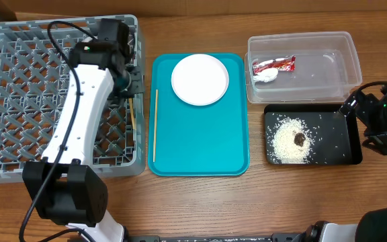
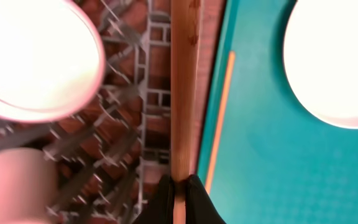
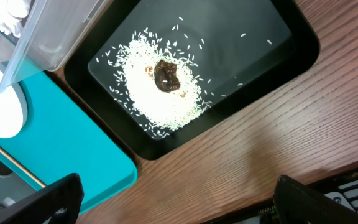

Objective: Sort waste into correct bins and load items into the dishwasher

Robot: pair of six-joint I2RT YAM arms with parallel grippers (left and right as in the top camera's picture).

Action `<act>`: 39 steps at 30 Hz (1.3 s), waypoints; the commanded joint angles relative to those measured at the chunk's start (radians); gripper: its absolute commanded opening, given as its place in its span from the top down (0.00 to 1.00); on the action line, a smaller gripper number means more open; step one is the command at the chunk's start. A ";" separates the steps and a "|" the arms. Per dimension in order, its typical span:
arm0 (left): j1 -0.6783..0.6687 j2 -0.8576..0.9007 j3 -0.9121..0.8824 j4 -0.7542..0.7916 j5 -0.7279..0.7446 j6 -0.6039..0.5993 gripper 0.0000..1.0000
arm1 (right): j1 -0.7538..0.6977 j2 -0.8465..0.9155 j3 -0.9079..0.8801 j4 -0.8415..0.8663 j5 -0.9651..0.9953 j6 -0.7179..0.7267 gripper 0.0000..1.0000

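A brown wood-grain table [image 1: 200, 202] fills the background.

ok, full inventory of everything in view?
rack: 1, grey, left
saucer: 1, pink, in rack
pale blurred item: 1, in rack, unidentifiable
serving tray: 1, teal, centre
plate: 1, white, on serving tray
chopsticks: 2, wooden, one on serving tray, one held over rack edge
tub: 1, clear, upper right
wrapper: 1, red-white, in tub
tissue: 1, white, in tub
black tray: 1, beside tub
rice: pile, white, in black tray
lump: 1, brown, on rice
left gripper: shut on a chopstick
right gripper: open, beside black tray
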 commanded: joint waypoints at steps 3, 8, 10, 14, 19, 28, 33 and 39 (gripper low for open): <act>0.016 0.040 0.011 0.031 -0.012 0.093 0.95 | -0.001 -0.015 0.013 0.000 -0.008 -0.003 0.00; 0.016 0.048 0.011 0.030 -0.050 0.092 0.93 | -0.001 -0.015 0.013 0.000 -0.008 -0.003 0.00; 0.016 0.048 0.011 0.029 -0.053 0.092 0.93 | -0.001 -0.015 0.013 0.001 -0.008 -0.003 0.00; 0.016 0.048 0.011 0.020 -0.053 0.092 0.82 | -0.001 -0.015 0.013 0.001 -0.008 -0.003 0.00; 0.013 0.048 0.010 0.010 -0.050 0.091 0.51 | -0.001 -0.015 0.013 0.001 -0.008 -0.003 0.00; -0.002 0.048 0.010 -0.015 0.181 0.088 0.50 | -0.001 -0.015 0.013 0.001 -0.008 -0.003 0.00; -0.091 0.050 -0.003 -0.009 0.207 0.064 0.50 | -0.001 -0.015 0.013 0.002 -0.008 -0.003 0.00; -0.212 0.074 -0.077 0.051 0.125 0.024 0.49 | -0.001 -0.015 0.013 0.001 -0.008 -0.004 0.00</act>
